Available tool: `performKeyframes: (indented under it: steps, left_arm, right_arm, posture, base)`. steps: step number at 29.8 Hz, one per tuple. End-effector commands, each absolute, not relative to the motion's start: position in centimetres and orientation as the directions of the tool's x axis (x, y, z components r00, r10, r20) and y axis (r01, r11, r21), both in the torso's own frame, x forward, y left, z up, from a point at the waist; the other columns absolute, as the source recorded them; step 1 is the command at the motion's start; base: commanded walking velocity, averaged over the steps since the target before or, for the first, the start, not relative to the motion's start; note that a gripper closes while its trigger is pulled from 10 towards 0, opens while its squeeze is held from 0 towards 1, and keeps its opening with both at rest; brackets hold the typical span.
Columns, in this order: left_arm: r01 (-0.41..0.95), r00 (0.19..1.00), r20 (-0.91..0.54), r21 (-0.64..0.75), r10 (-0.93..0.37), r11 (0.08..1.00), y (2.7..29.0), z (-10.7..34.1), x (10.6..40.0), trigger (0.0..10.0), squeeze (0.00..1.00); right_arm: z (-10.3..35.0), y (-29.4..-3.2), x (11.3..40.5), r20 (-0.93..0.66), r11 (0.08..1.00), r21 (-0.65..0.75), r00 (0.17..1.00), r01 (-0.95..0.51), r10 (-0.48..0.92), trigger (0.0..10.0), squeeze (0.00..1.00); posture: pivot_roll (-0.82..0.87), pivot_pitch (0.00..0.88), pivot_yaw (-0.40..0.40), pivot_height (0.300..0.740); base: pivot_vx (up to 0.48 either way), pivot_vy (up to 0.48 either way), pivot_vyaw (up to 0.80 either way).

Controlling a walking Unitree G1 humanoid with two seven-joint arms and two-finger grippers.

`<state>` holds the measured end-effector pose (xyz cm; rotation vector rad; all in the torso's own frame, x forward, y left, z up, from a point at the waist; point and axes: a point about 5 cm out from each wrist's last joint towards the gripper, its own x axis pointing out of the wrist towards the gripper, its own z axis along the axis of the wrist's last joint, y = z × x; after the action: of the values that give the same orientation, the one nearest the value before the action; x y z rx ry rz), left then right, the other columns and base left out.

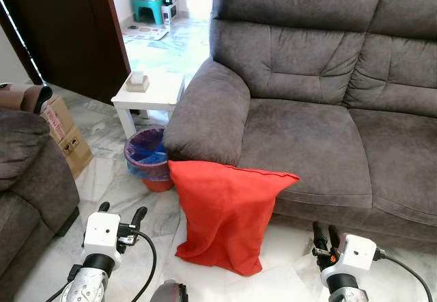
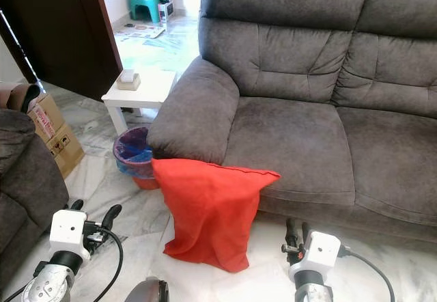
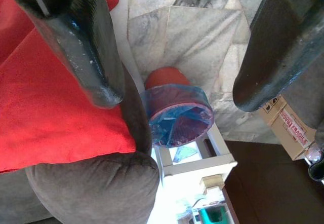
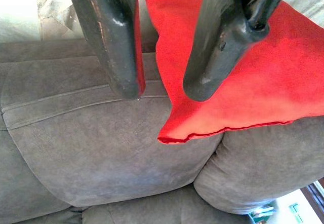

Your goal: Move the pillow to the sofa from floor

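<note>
Counting as showing: one red pillow [image 1: 225,213], one grey sofa [image 1: 307,131], two grippers [image 1: 121,218] [image 1: 323,235], one white desk [image 1: 151,91], one lined bin [image 1: 147,153], one cardboard box [image 1: 65,132].

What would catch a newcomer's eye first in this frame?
The red pillow stands on the marble floor, leaning against the front of the grey sofa just below its armrest. Both grippers, left and right, hover low on either side of it with jaws open. Behind, a blue-lined bin sits beside a small white table.
</note>
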<state>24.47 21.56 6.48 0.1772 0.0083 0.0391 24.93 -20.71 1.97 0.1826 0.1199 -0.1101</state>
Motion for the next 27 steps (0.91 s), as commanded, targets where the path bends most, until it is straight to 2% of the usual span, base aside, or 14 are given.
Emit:
performKeyframes:
  steps: [1,8,27]
  left_arm:
    - [-0.031,0.999,-0.018,0.162,0.035,0.986,21.55,6.38,24.36,10.0,0.00]
    - [-0.020,1.000,-0.020,0.158,0.024,0.987,21.58,6.43,24.32,10.0,0.00]
    - [-0.018,1.000,-0.022,0.158,0.022,0.987,21.71,6.48,24.43,10.0,0.00]
  right_arm:
    - [1.86,-20.75,24.92,-0.131,0.974,0.184,0.985,0.131,-0.108,10.0,0.00]
    - [1.75,-20.78,24.90,-0.136,0.972,0.188,0.984,0.139,-0.115,10.0,0.00]
    - [1.57,-20.54,25.09,-0.146,0.972,0.194,0.983,0.136,-0.109,10.0,0.00]
  posture:
    - [-0.02,0.107,0.026,0.637]
    - [-0.02,0.106,0.026,0.637]
    - [-0.01,0.101,0.029,0.637]
  base:
    - [0.000,0.000,0.00]
    - [0.152,0.000,0.00]
    - [0.352,0.000,0.00]
